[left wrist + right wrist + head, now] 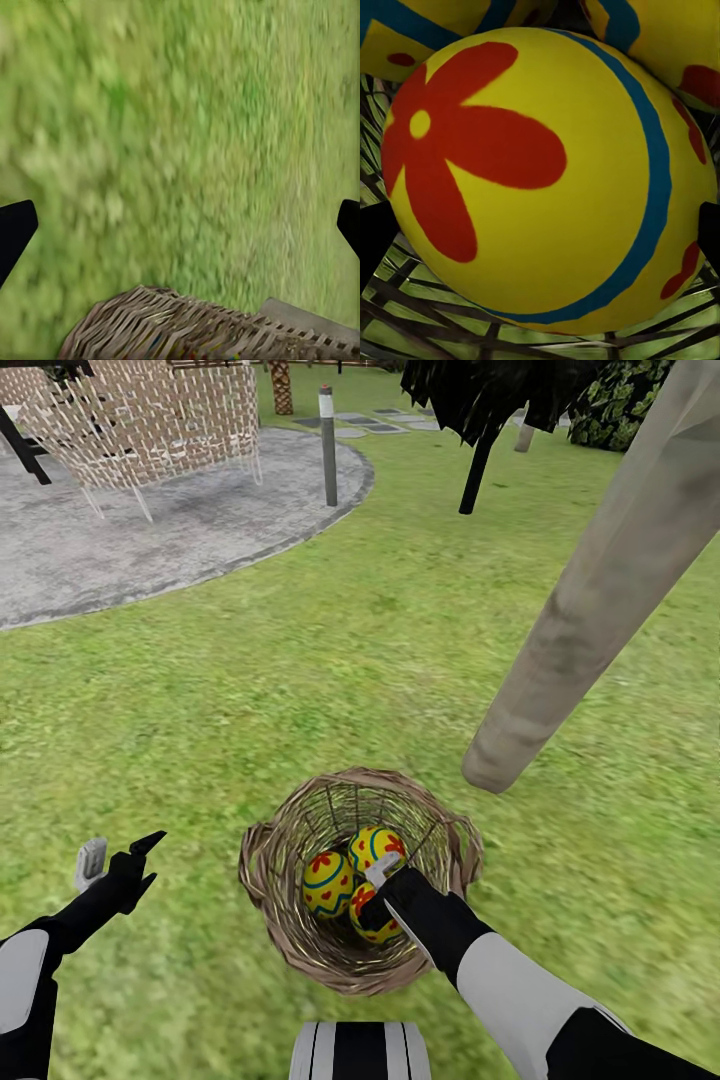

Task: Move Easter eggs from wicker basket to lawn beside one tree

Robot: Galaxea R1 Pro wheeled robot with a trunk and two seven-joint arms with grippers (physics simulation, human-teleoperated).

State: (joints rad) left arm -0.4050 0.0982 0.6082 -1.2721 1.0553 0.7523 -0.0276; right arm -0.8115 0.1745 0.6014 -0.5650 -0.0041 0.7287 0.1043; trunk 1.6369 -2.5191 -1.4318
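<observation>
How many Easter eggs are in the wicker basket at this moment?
3, all inside the wicker basket: the left egg, the far egg, and the near egg at the right gripper, partly hidden by it. No egg lies on the lawn.

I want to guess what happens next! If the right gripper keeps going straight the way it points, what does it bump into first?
Most likely the flower egg in the basket: it sits right ahead of the right gripper, very close, between its fingers.

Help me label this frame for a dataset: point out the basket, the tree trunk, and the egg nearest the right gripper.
basket (262, 865): head view, on its braided rim.
tree trunk (590, 605): head view, on the bare pale bark.
egg (555, 187): right wrist view, on its yellow shell beside the red flower.
</observation>
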